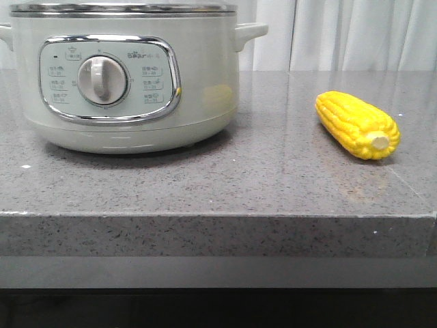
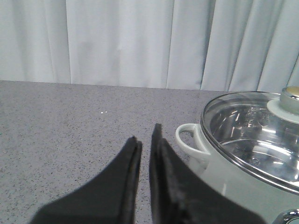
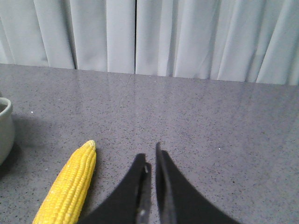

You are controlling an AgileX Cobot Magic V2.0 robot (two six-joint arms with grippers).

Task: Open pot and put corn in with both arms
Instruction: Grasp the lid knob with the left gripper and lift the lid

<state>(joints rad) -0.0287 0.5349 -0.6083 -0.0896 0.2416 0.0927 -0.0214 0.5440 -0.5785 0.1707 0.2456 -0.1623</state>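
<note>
On the grey speckled worktop (image 1: 225,178), seen from the front, the corn (image 1: 358,124) lay nearest the front edge on the right, its pale stub end turned forward and to the right. Farther back on the left stood the pot (image 1: 123,82), its chrome-framed panel and grey dial (image 1: 102,80) facing forward, the steel-rimmed lid (image 1: 123,8) in place on top, and a small handle (image 1: 250,32) projecting from its right side. Pot and corn stood well apart, with bare worktop between them. White curtains (image 1: 355,34) hung behind the worktop.

Left wrist view: the left pincer (image 2: 145,135) hovered over bare worktop (image 2: 70,121), its two dark fingers (image 2: 128,163) drawn to a narrow gap and holding nothing. Just beside it stood the pot (image 2: 224,182), with a side handle (image 2: 189,140) turned toward the fingers; the glass lid (image 2: 252,130), closed, showed the steel interior, and its knob (image 2: 287,100) lay at the frame edge.

Right wrist view: the right pincer (image 3: 152,154) likewise hovered with its fingers (image 3: 140,186) nearly together, gripping nothing. The corn (image 3: 70,184) lay near it on the worktop (image 3: 210,121), not touching, its tapered tip pointing away toward the curtains (image 3: 154,37). A sliver of the pot (image 3: 4,130) showed at the frame edge beyond the corn.
</note>
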